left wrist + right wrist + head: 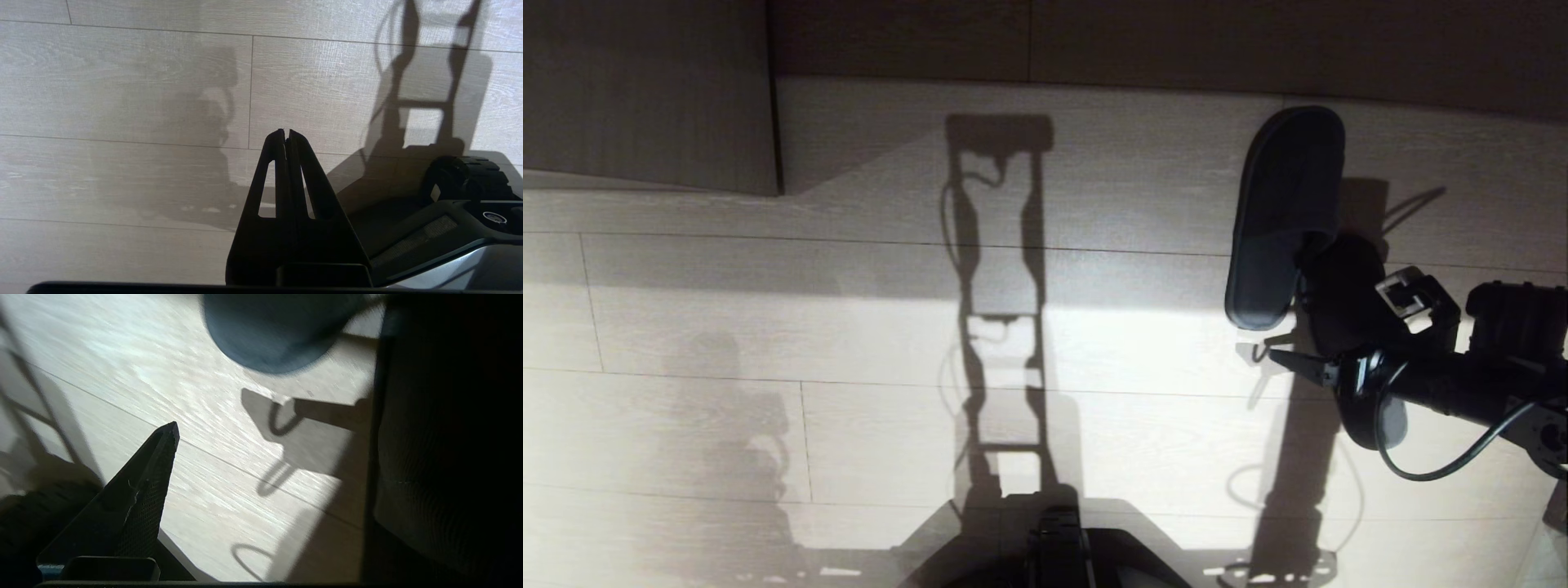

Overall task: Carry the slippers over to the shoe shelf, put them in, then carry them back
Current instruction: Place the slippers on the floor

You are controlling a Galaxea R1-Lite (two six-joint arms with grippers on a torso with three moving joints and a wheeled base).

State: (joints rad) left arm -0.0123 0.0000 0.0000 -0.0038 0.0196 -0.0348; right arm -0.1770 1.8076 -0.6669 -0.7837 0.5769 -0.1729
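- Presently, the slippers [1286, 216] lie on the pale plank floor [849, 327] at the right of the head frame; one shows in full, toe toward the top, the other sits largely hidden behind the right arm.
- Right end effector [1303, 343] hovers at the right-hand slipper, fingers spread wide, holding nothing.
- Left end effector [286, 136] hangs over bare floor beside the robot's base [461, 220], fingers pressed together, empty.
- Shoe shelf [1013, 41]: dark boards along the frame's top edge.
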